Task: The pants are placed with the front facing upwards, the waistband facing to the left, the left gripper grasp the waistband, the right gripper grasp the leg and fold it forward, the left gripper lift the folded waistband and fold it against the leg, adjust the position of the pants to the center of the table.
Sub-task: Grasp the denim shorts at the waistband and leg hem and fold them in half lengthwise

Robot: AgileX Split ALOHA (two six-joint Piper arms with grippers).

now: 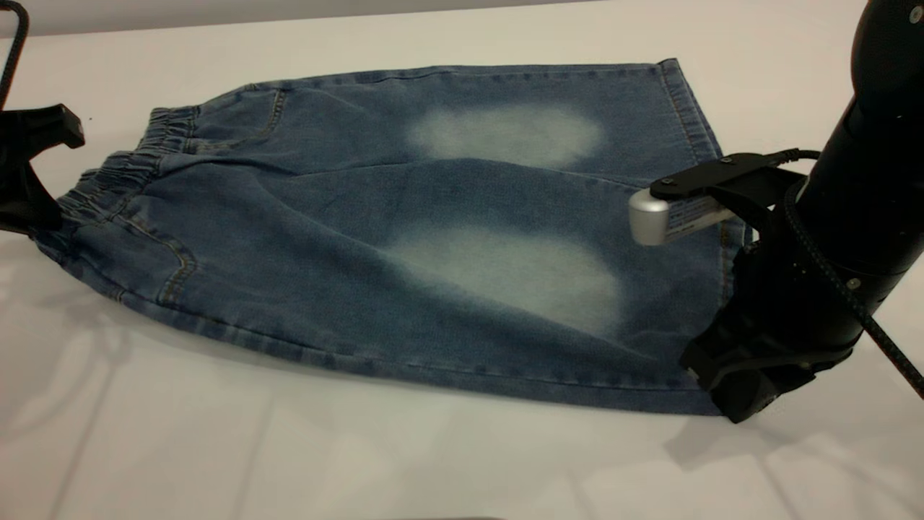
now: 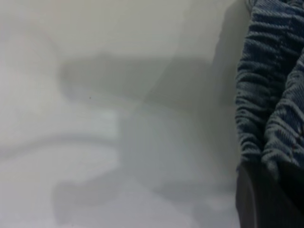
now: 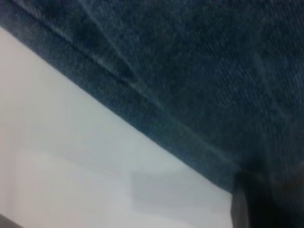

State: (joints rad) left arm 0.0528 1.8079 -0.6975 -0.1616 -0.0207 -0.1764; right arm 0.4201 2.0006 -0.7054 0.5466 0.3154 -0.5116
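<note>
Denim pants [image 1: 375,238] flat, left gripper [image 1: 29,173] clamped on waistband [image 1: 123,170], right gripper [image 1: 751,375] on leg [image 1: 505,303] hem.

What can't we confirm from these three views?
- Left gripper: cut off by the exterior view's left edge; grip on the waistband unclear. Left wrist view shows clear gathers with the gripper's finger at them.
- Right gripper: its own body covers the fingertips at the leg hem; right wrist view is blurred.
- Pants: underside and any print hidden against the table.
</note>
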